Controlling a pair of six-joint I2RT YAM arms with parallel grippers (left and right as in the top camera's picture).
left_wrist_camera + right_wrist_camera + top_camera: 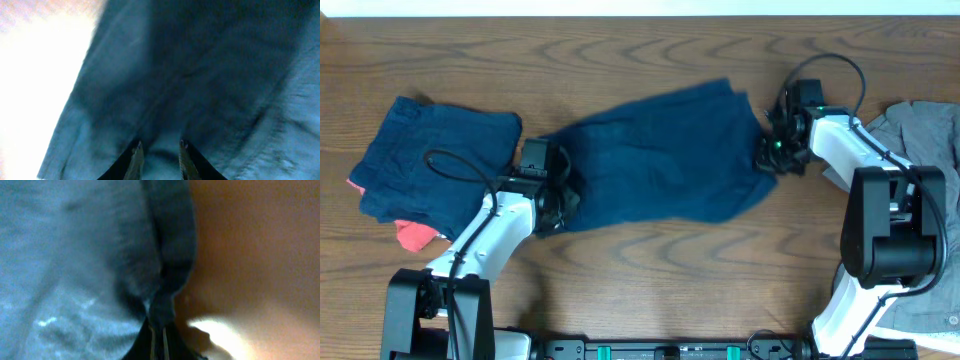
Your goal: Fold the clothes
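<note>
Dark navy shorts (660, 160) are stretched across the middle of the table between my two grippers. My left gripper (558, 192) holds their left end; in the left wrist view its fingers (160, 156) have navy fabric (200, 75) bunched between them. My right gripper (770, 152) holds their right edge; in the right wrist view its fingers (159, 341) are pinched nearly together on a fold of the shorts' hem (167, 265). A second navy garment (435, 155) lies folded at the far left, on top of a coral-red piece (412, 235). A grey garment (925, 130) lies at the right edge.
The wooden table (650, 270) shows bare wood in front of the shorts. The arm bases stand at the front left (430, 310) and front right (880, 250). A black cable (830, 65) loops over the right arm.
</note>
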